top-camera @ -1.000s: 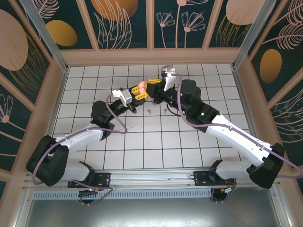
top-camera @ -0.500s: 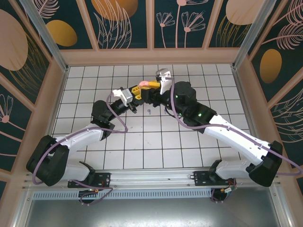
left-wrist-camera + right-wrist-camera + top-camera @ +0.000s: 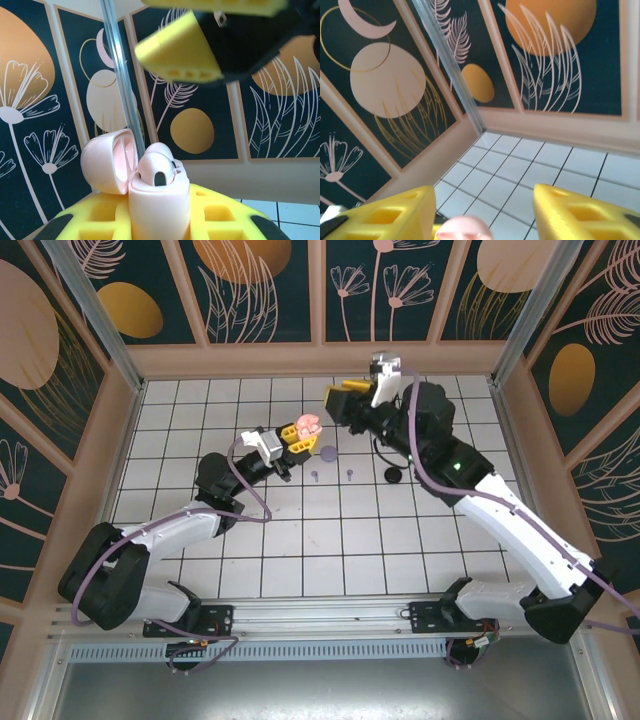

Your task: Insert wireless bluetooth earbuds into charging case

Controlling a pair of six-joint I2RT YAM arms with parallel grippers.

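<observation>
My left gripper [image 3: 300, 430] is shut on an upright pale pink charging case [image 3: 309, 424] above the tiles. In the left wrist view the pink case [image 3: 160, 200] has its lid [image 3: 107, 160] swung open to the left, and a pale pink earbud [image 3: 156, 172] sits in its top, with a second one behind it. My right gripper [image 3: 345, 400] hangs open just beyond and right of the case, nothing between its yellow fingers [image 3: 385, 217]. Two tiny lilac earbuds [image 3: 313, 476] [image 3: 351, 474] lie on the floor tiles.
A lilac round case [image 3: 328, 451] lies on the tiles below the grippers, and a black round case [image 3: 393, 475] sits to its right under the right arm. The back wall [image 3: 320, 358] is close behind both grippers.
My right gripper has pulled away from the pink case, up and to the right, with its fingers open. The lilac and black cases have come into sight. The left gripper held still.
</observation>
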